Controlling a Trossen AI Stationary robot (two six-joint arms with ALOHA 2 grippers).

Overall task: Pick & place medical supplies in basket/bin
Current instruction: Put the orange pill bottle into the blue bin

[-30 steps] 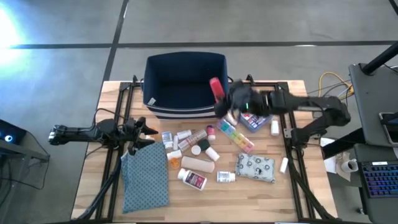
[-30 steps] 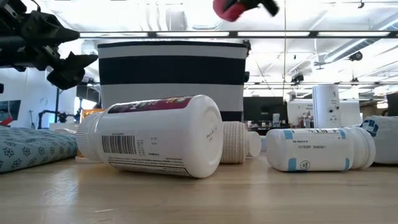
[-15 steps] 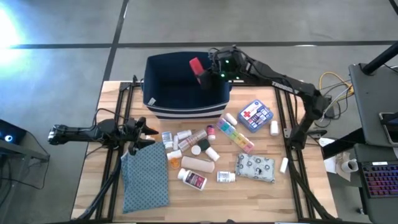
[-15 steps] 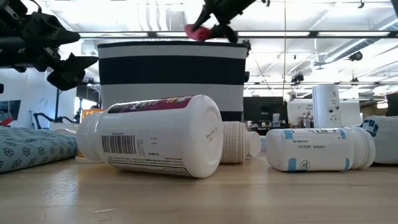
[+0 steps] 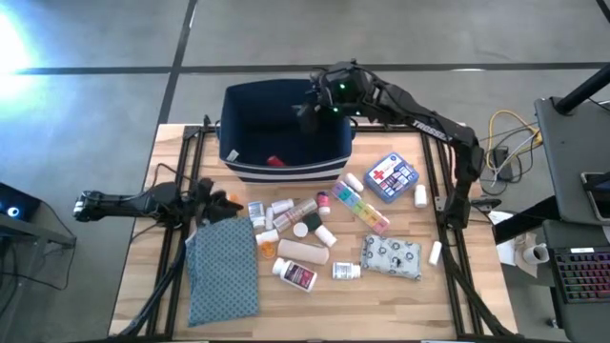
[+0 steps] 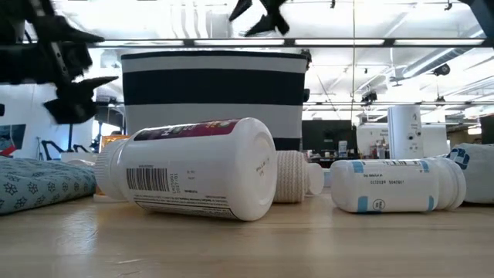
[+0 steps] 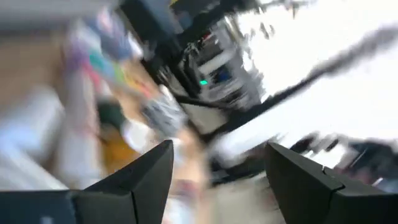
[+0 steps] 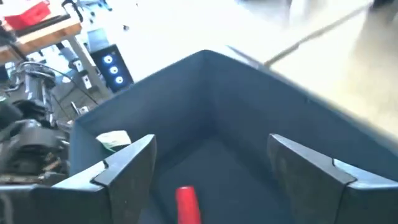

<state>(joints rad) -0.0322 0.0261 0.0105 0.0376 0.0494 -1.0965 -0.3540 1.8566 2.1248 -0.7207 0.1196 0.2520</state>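
Note:
The dark navy bin [image 5: 229, 124] with white stripes stands at the table's far edge. The red tube [image 5: 274, 160] lies on its floor, and also shows in the right wrist view [image 8: 187, 202]. My right gripper [image 5: 307, 107] hovers open and empty above the bin's right part, fingers pointing down into it [image 8: 211, 149]. My left gripper [image 5: 217, 203] is open and empty, well above the table's left side beside the teal dotted cloth [image 5: 224, 272]. White pill bottles [image 5: 295, 274], the rainbow pill organizer [image 5: 362, 208], the tan bandage roll [image 5: 303, 252], the red-cross box [image 5: 391, 176] and the grey pouch [image 5: 392, 257] lie on the table.
The supplies lie crowded between the bin and the table's near edge. A large white bottle [image 6: 193, 177] lies on its side close to the low camera. A white slip [image 8: 113, 140] lies inside the bin at its left wall. Dark frame rails [image 5: 181, 143] run along both table sides.
My right gripper has carried the red tube from above the pill organizer toward the far edge and over the bin, then opened. The tube has fallen and now lies on the bin's floor. My left gripper has turned in place at the table's left.

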